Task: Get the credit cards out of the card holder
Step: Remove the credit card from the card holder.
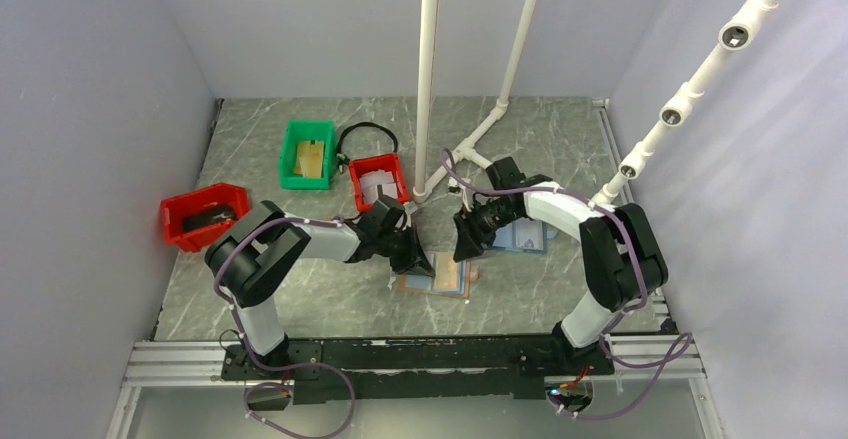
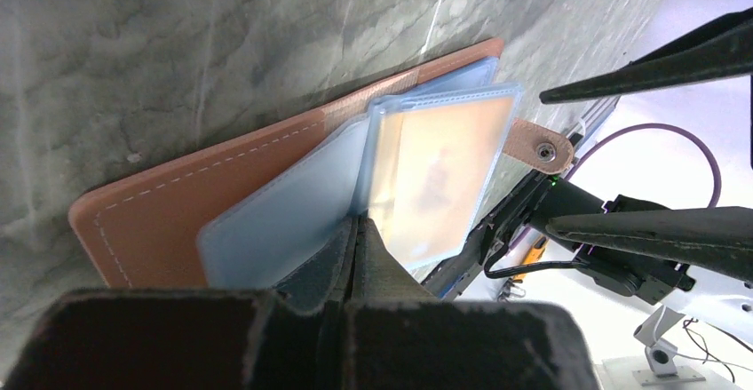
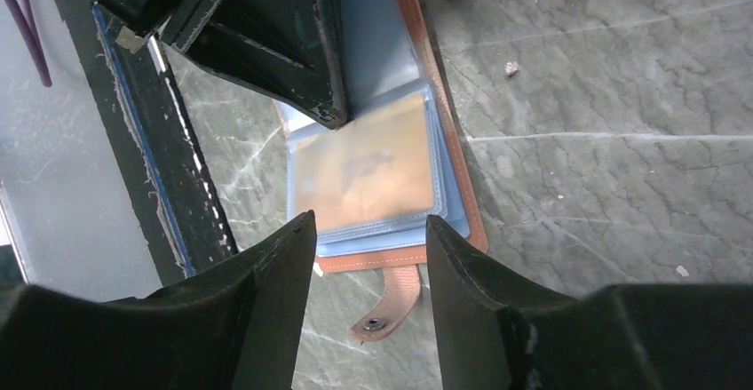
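Holder: card holder (image 1: 437, 281) is lying open on the counter (image 1: 300, 289), between the two arms and near the front rail, with its light blue sleeves facing up.
Left jaws: left gripper (image 2: 360, 226) is bearing down by the fold with its jaws pressed together. We cannot tell whether a sleeve edge is nipped between them.
Right jaws: right gripper (image 3: 368, 230) is hovering over the snap tab (image 3: 386, 306) end, jaws partly spread and gripping nothing.
Card: credit card (image 3: 364, 172) is showing through the top clear sleeve.
Handling: we are judging the card light, stiff and slick, the sleeve soft and clingy, and the holder light enough to slide unless pinned.
Hold: we are favouring the card's exposed short edge at the sleeve mouth, though that mouth is not showing clearly.
Room: we are seeing open counter toward the right. The blue holder (image 1: 520, 236) is lying just beyond, and the left fingers are crowding the fold side.
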`<state>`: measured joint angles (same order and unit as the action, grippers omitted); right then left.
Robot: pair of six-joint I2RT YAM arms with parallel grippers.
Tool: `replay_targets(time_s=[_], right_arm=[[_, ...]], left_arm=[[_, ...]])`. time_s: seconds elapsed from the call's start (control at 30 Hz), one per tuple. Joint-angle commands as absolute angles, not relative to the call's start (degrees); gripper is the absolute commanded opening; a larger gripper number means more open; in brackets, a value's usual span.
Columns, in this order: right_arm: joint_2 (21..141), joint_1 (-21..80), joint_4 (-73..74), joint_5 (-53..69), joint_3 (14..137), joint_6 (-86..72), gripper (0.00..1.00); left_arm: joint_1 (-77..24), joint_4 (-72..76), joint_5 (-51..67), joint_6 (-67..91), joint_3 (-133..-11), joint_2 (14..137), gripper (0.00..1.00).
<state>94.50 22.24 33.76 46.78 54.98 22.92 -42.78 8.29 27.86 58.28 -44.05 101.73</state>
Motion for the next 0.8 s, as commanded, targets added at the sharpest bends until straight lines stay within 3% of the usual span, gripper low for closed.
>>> replay_targets(time_s=[0.0,0.77], right_arm=[[91.9,22.4,33.3,50.0,54.5,23.7,0.5],[95.5,25.9,33.9,48.0,55.2,22.7,0.46]], left_arm=[[-42.9,6.0,25.9,58.4,-44.1,103.1,0.0],[-43.0,8.9,27.6,59.5,-43.5,104.2,0.0]])
